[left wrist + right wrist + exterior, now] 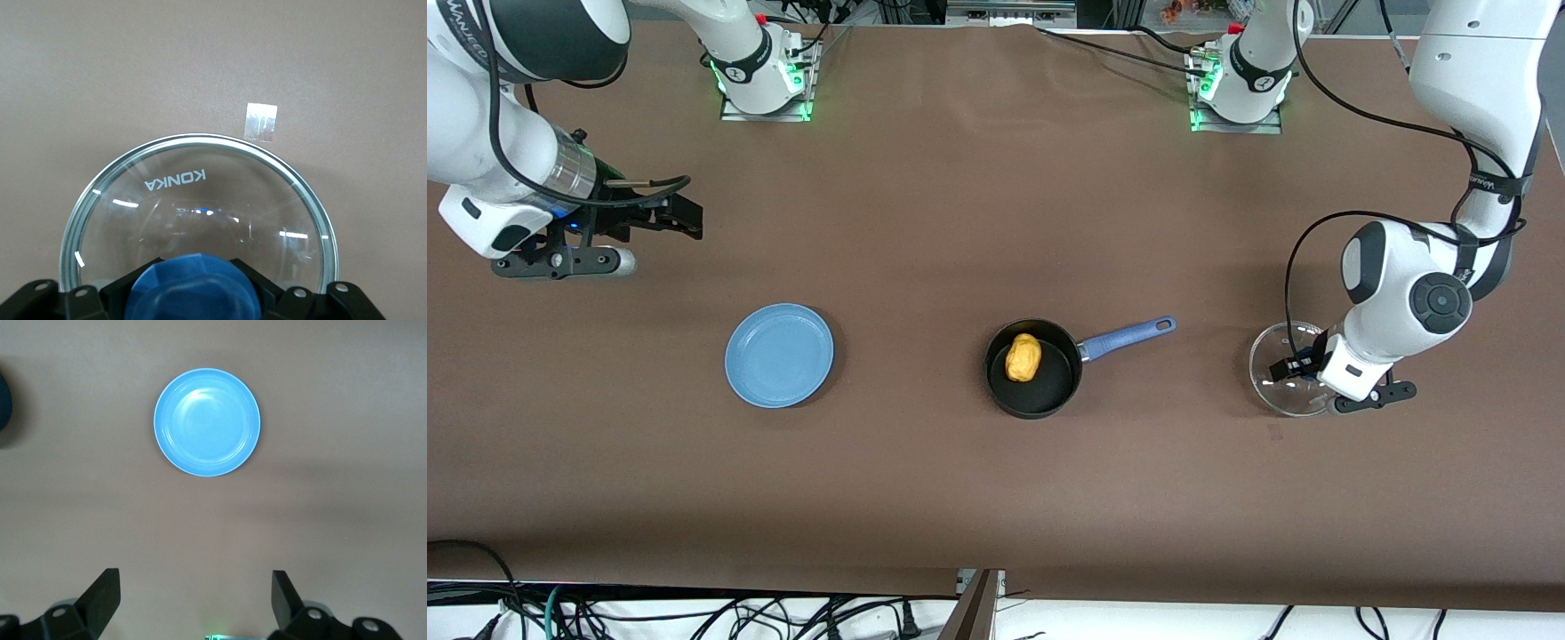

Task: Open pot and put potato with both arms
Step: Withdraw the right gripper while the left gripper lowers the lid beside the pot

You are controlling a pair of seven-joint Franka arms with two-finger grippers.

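Brown table (pixel 960 196), potato (pixel 1024 357) in lidless pot (pixel 1033 369), midway between both ends.

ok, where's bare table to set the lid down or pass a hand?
Bare: between blue plate and pot; the strip nearer the camera than both; the stretch between pot and arm bases. Crowded: the left arm's end, where the left gripper holds the lid near the pot handle.
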